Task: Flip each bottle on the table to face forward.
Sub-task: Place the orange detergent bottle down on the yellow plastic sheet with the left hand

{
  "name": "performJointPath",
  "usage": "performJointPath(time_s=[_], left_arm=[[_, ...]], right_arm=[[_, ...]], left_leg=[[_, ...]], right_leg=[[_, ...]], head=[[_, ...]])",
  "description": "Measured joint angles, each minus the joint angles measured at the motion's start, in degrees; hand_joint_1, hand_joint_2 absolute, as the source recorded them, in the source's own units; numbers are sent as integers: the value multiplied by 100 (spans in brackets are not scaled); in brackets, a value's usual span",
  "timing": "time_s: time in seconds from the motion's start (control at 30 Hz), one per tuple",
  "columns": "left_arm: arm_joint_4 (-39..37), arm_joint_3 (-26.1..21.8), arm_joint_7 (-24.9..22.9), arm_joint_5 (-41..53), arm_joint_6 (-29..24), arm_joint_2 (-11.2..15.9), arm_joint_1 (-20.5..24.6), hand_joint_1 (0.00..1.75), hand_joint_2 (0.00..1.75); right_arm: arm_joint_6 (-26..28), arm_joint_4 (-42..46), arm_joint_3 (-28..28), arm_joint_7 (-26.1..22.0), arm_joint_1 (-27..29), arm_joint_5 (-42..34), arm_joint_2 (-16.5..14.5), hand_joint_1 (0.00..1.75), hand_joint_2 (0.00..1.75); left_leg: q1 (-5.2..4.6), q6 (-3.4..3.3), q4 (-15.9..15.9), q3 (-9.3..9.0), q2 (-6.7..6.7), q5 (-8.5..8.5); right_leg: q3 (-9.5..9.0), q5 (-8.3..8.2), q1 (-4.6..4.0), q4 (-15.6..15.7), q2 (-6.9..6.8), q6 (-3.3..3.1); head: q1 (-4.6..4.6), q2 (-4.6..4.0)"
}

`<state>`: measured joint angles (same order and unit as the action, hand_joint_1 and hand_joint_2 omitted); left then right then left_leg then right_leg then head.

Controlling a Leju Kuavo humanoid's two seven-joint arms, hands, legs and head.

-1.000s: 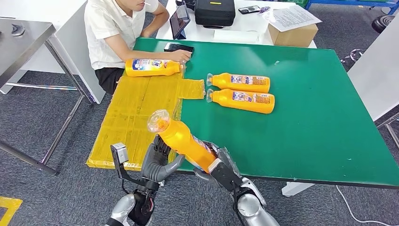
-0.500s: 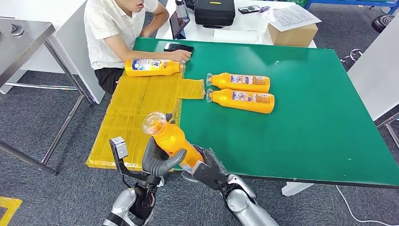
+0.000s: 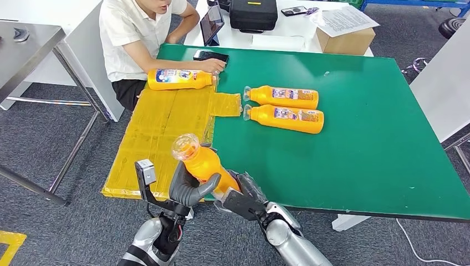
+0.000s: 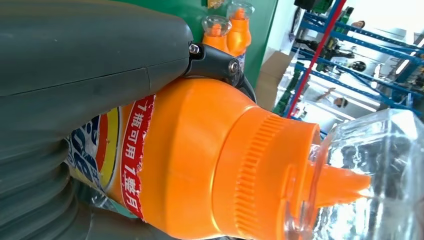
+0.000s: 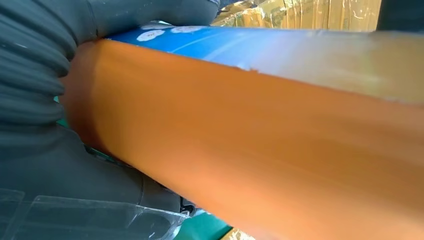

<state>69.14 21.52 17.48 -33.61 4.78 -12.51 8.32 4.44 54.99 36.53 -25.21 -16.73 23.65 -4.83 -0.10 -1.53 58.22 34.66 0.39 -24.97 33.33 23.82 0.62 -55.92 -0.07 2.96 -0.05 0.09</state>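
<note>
An orange bottle (image 3: 203, 165) with a clear cap is held tilted above the near edge of the green table (image 3: 360, 144), cap pointing up and away. My left hand (image 3: 187, 187) grips its neck end and my right hand (image 3: 244, 198) holds its base. The left wrist view shows the orange bottle (image 4: 210, 160) with its label, close against my left hand (image 4: 75, 65). The right wrist view has the bottle's side (image 5: 260, 135) against my right hand (image 5: 35, 90). Two more orange bottles (image 3: 282, 97) (image 3: 285, 118) lie side by side mid-table, caps to the left. A third bottle (image 3: 180, 79) lies at the far left.
A yellow taped mat (image 3: 161, 133) covers the table's left part. A person (image 3: 141, 33) sits at the far left corner with a hand on the table behind the third bottle, a phone (image 3: 210, 55) beside it. A cardboard box (image 3: 346, 39) and black case (image 3: 253, 14) stand on the white table behind.
Both hands have drawn the bottle back toward me and slightly left, and it now stands steeper. My left hand has closed around its neck end. The other bottles have not moved.
</note>
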Motion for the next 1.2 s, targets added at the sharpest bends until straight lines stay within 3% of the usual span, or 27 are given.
performJointPath(time_s=[0.07,0.1,0.57,0.7,0.83,1.0,1.1,1.2], left_arm=[[-114,53,42,155,-78,1,81,175,175],[-168,86,68,234,-122,1,120,175,175],[-492,240,125,399,-234,1,186,175,175],[-448,267,195,363,-202,1,161,175,175],[-201,284,340,472,-439,17,89,175,175],[203,121,851,1964,-2185,123,65,175,175],[546,-193,1126,3167,-3126,295,-21,175,175],[872,-434,997,4684,-3749,495,-87,175,175]], right_arm=[[-2,23,20,-7,34,-67,0,7,175],[-3,49,33,-8,60,-98,0,0,175],[-7,465,147,-80,148,-221,0,0,175],[27,604,147,-310,231,-409,0,0,0],[615,803,175,-448,385,-49,23,0,0],[2929,1343,-36,-299,941,1860,253,0,0],[3479,2042,-965,-836,1566,2582,158,0,0],[3533,2875,-2078,-1374,1988,2259,-136,0,0]], left_leg=[[0,0,0,1,0,0],[0,0,0,1,0,0],[0,0,0,6,1,0],[0,0,0,7,0,0],[0,0,0,12,0,0],[0,0,0,20,-3,-1],[1,0,0,29,-7,-1],[2,0,0,34,-16,0]], right_leg=[[-1,0,0,0,0,0],[-1,0,0,0,0,0],[6,0,0,0,0,0],[6,0,0,0,0,0],[13,0,0,0,0,0],[17,0,0,0,-3,0],[25,1,-1,-1,-5,0],[31,3,-2,-1,-12,-2]], head=[[1,0],[1,0],[-1,0],[-1,0],[-2,0],[1,0],[-1,0],[-1,0]])
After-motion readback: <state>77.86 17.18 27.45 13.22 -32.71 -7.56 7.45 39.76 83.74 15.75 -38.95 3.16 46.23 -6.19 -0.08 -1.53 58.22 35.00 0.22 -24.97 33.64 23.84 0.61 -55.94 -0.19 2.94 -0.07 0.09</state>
